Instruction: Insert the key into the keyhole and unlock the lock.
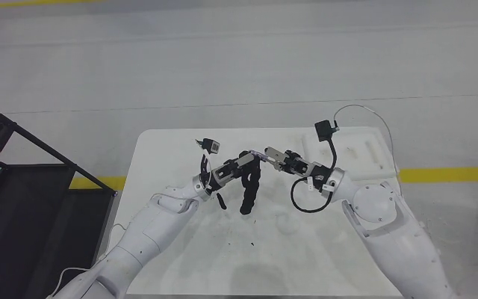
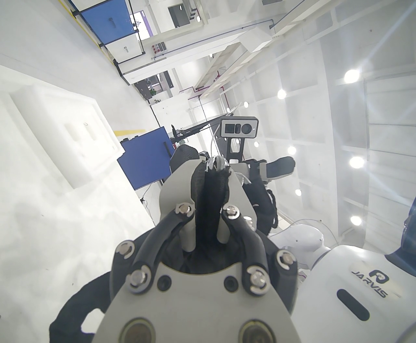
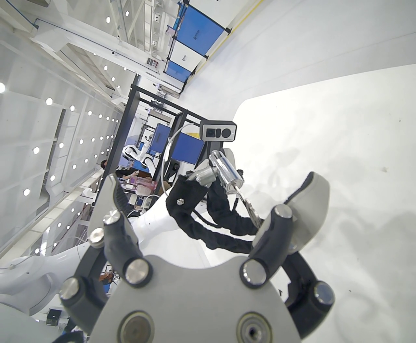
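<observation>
Robotics lab inside a large industrial hall: high white ceiling with rows of round lights point(image 2: 352, 75), blue partition panels point(image 3: 200, 31), black metal frame point(image 3: 130, 97), yellow line point(image 1: 441, 175) on pale grey floor, second white robot point(image 3: 135, 152) farther off, white worktable point(image 1: 172, 157)

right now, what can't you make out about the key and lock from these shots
- Right wrist view: the head of the key is hidden behind a finger of the right gripper; contact unclear.
- Same view: the key covers the keyhole of the lock; depth and turn unclear.
- Left wrist view: the black cable clamped in the left gripper hides the lock body.
- Top view: key too small to see in detail.
</observation>
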`<state>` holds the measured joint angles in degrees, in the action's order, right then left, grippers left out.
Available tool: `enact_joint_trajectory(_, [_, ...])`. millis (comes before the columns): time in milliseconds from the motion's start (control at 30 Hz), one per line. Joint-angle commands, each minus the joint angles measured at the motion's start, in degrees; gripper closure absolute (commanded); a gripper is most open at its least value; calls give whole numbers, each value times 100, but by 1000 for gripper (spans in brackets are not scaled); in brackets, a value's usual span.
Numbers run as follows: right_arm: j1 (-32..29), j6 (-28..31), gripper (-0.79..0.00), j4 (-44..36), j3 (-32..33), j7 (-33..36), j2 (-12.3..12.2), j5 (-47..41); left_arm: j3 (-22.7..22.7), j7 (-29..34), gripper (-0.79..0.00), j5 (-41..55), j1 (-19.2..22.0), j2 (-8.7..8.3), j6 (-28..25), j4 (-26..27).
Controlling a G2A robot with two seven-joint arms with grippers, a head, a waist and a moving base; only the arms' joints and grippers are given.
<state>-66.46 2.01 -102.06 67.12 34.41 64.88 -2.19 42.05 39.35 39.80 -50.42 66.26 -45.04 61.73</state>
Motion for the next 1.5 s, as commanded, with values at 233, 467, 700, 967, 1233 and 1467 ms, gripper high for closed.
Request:
enact_joint_trajectory(233, [-30,20,-785,45,7,-61,17,-14,0,1,0,-1,0,0,0,0])
enact_joint_trajectory(467, [-395,93,-785,32,396,-179,-35,-105,0,1,0,-1,0,0,0,0])
enact_joint_trajectory(700, [-888,669,-785,102,882,-60,-108,-322,0,1,0,-1,0,0,0,0])
enact_joint_trajectory(967, [-954,2212,-785,569,1128,132,-156,-129,0,1,0,-1,0,0,0,0])
enact_joint_trajectory(1233, [-954,2212,-785,569,1128,132,-156,-129,75,-110,0,-173,-80,2,-69,143])
enact_joint_trajectory(1467, [-954,2212,-785,569,1128,132,-156,-129,403,32,0,-847,-162,-57,-637,284])
